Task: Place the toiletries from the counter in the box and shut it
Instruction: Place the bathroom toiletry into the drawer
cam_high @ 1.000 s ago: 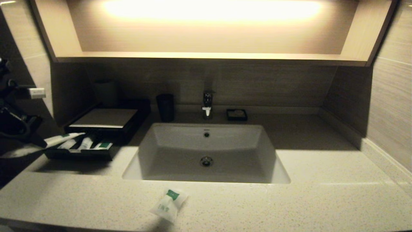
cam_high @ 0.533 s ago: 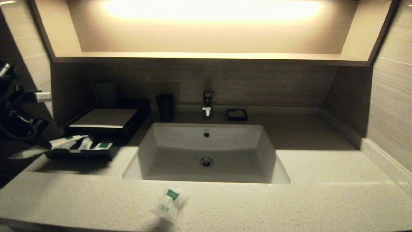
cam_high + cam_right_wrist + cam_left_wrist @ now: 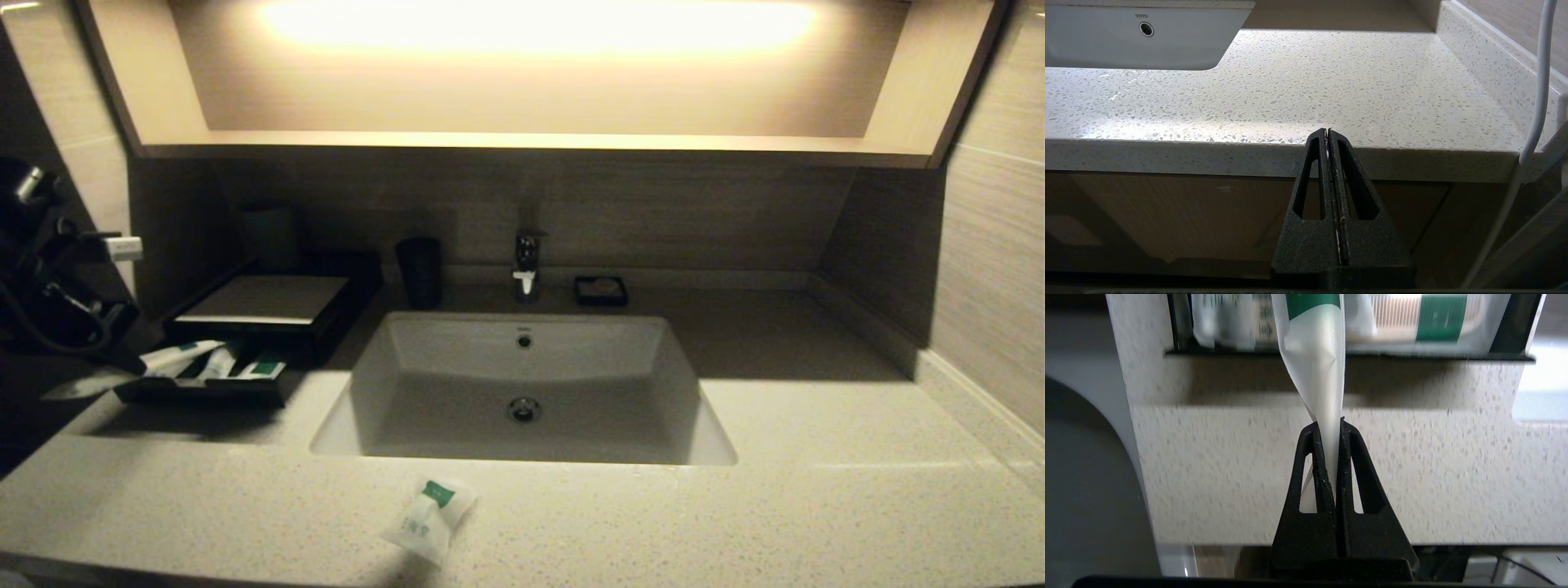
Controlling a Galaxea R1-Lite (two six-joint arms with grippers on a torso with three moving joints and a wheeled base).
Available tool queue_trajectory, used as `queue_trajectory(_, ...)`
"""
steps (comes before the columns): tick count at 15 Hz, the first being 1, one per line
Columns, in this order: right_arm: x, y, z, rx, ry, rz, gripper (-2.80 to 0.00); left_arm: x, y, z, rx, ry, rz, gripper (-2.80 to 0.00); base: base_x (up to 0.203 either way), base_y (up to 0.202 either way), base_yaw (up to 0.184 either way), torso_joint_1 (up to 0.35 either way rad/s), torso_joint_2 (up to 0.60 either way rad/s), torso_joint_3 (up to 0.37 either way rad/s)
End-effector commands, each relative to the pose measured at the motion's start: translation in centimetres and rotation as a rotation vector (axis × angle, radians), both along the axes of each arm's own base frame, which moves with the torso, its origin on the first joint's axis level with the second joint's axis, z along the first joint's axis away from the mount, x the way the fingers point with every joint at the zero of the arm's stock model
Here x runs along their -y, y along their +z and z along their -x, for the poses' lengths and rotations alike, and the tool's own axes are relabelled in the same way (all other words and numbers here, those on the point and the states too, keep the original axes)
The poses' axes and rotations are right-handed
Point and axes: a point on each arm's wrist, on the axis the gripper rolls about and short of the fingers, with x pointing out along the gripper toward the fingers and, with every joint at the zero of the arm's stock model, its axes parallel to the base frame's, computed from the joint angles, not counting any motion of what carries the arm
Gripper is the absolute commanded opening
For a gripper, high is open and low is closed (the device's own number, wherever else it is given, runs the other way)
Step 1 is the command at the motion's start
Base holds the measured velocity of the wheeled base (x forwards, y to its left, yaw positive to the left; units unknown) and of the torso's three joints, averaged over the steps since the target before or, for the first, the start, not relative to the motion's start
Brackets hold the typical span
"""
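On the left of the counter (image 3: 735, 506) stands the low black box (image 3: 265, 298) with its front tray (image 3: 204, 390) pulled out. Packets with green labels (image 3: 1437, 318) lie in the tray. My left gripper (image 3: 131, 361) hovers at the tray's left end, shut on the plain tail of the long slim packet (image 3: 1316, 363). The packet's green-labelled end reaches over the tray (image 3: 1351, 356). A squarish pouch (image 3: 429, 518) lies on the counter in front of the sink (image 3: 522, 384). My right gripper (image 3: 1327, 131) is shut and empty, parked in front of the counter's front edge at the right.
A black cup (image 3: 419, 271), the faucet (image 3: 526, 265) and a small black soap dish (image 3: 601, 291) line the back of the counter. A pale cup (image 3: 269, 233) stands behind the box. A white cable (image 3: 1539, 81) hangs near the right arm.
My left gripper has moved right toward the tray with the long packet, whose labelled end now lies lower over the tray. The pouch and right arm are unmoved.
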Motion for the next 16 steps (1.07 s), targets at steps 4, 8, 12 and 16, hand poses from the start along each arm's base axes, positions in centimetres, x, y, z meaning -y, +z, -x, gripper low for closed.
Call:
queue_trajectory(4, 0.0, 0.0, 0.0, -0.002, 0.001, 0.001, -2.8, 0.2, -1.0, -1.4, 0.009, -0.021, -0.003, -2.8, 0.0, 0.0, 0.0, 0.0, 0.0, 0.0)
queue_trajectory(8, 0.0, 0.0, 0.0, -0.002, 0.001, 0.001, -2.8, 0.2, -1.8, -2.0, -0.012, -0.026, 0.004, -2.8, 0.0, 0.0, 0.0, 0.0, 0.0, 0.0)
queue_trajectory(12, 0.0, 0.0, 0.0, -0.002, 0.001, 0.001, -2.8, -0.2, -2.2, -2.9, 0.03, -0.022, -0.014, -2.8, 0.0, 0.0, 0.0, 0.0, 0.0, 0.0)
queue_trajectory(16, 0.0, 0.0, 0.0, -0.002, 0.001, 0.001, -2.8, -0.4, -2.6, -3.4, 0.047, -0.025, -0.015, -2.8, 0.0, 0.0, 0.0, 0.0, 0.0, 0.0)
